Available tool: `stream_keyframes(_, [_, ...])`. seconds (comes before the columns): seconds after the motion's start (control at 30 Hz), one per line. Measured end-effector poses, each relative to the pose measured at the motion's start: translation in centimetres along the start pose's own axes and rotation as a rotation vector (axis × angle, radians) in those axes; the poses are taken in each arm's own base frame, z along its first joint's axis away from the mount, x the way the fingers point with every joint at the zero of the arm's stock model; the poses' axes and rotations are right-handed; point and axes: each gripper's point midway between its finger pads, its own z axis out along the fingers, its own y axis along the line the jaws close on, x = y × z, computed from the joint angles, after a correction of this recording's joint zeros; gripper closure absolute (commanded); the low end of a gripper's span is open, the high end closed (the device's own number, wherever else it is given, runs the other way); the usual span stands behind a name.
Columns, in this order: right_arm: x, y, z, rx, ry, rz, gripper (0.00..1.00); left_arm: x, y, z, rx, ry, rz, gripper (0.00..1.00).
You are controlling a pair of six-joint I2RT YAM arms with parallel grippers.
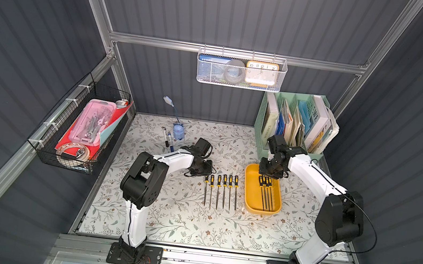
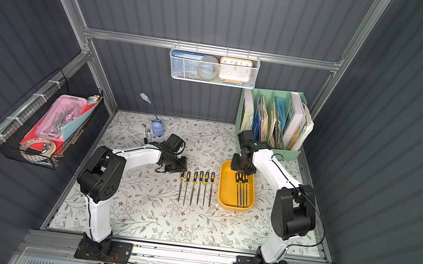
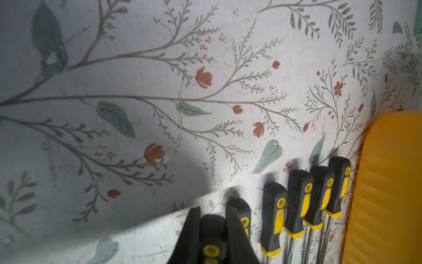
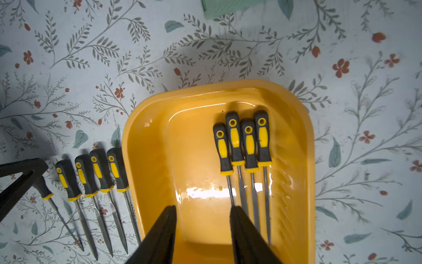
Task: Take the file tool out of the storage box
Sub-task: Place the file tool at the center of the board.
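Presently listed: yellow storage box (image 1: pixel 251 191) on the surface (image 1: pixel 178 218), four file tools (image 4: pixel 242 141) side by side inside. Right end effector (image 4: pixel 203 208) hangs over their handle end, jaws apart, empty, probably lining up a pick. Left end effector (image 3: pixel 212 214) is clamped on the handle of the end file (image 3: pixel 211 237) of the row (image 1: pixel 220 190), probably placing it. Blade cut off in its wrist view; profiles too small to tell

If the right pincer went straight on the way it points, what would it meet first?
The right pincer would probably meet the bare floor of the shallow yellow plastic tray; one finger might clip the nearest black-and-yellow-handled file. Depth unclear.
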Motion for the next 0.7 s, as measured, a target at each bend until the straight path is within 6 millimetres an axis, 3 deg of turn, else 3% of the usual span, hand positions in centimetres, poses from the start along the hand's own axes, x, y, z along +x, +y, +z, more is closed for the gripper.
stream_keyframes(0.23, [0.1,-0.5,0.8,0.026,0.017,-0.006,0.62,0.2,0.4,0.4,-0.02,0.005,-0.002,0.68])
stream_keyframes(0.33, [0.4,-0.7,1.7,0.042,0.04,-0.018,0.67,0.2,0.7,0.4,-0.034,0.004,-0.003,0.67])
stream_keyframes(0.57, [1.3,-1.2,4.7,0.076,0.114,-0.042,0.67,-0.1,1.1,0.2,-0.068,-0.008,0.004,0.61])
stream_keyframes(0.7, [1.5,-1.4,6.1,0.09,0.146,-0.054,0.67,-1.3,0.4,-0.7,-0.06,-0.033,0.017,0.59])
